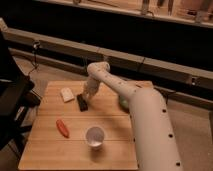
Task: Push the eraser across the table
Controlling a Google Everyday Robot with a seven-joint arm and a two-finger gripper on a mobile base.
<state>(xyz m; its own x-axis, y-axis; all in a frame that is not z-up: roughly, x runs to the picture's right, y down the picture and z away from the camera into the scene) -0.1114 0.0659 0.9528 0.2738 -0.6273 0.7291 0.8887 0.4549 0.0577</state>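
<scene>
The eraser is a small black oblong block lying on the light wooden table, in its far middle part. My gripper hangs at the end of the white arm, just right of and behind the eraser, at its far end and very close to it. Whether it touches the eraser I cannot tell.
A whitish wedge-shaped piece lies left of the eraser. An orange-red carrot-like object lies at the left front. A white cup stands at the front middle. A green bowl is mostly hidden behind my arm at the right.
</scene>
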